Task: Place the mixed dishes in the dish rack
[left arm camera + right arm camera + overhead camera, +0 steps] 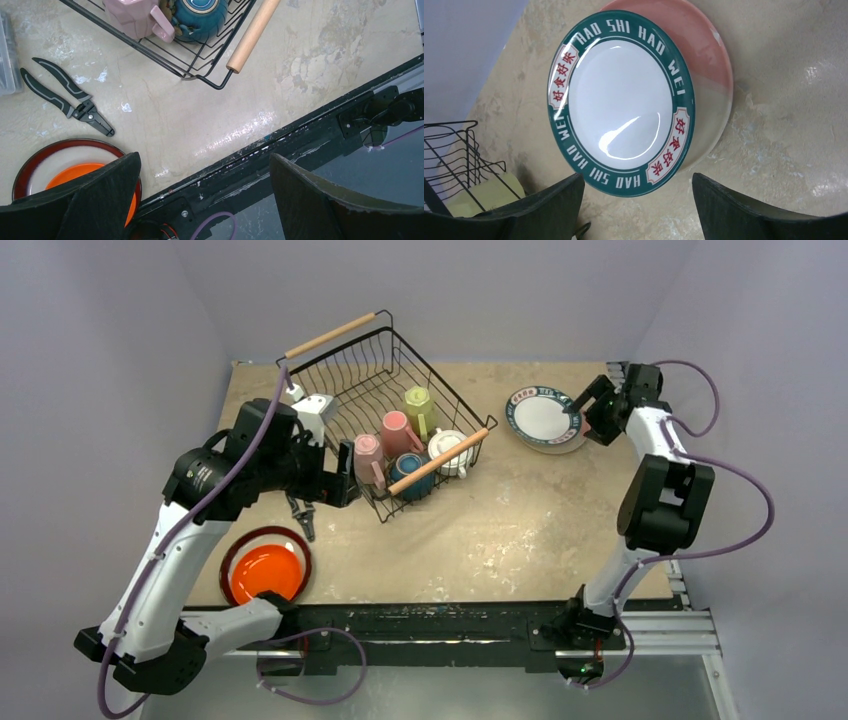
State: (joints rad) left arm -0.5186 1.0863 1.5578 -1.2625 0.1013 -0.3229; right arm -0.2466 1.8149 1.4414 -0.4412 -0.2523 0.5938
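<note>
Plainly, glossy round teal-rimmed plate [619, 105] atop pink-white plate [709, 65], perhaps ceramic; left tool [202, 157], right tool [638, 176] both agape, empty.

Teal bowl [405, 469] inside the dish rack [333, 336], orange plate [264, 572] and teal-rimmed plate [543, 418] outside it.

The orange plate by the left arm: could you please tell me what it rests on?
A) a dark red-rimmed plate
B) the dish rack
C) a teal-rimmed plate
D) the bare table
A: the orange plate lies on the dark red-rimmed plate, whose rim rings it.
</note>
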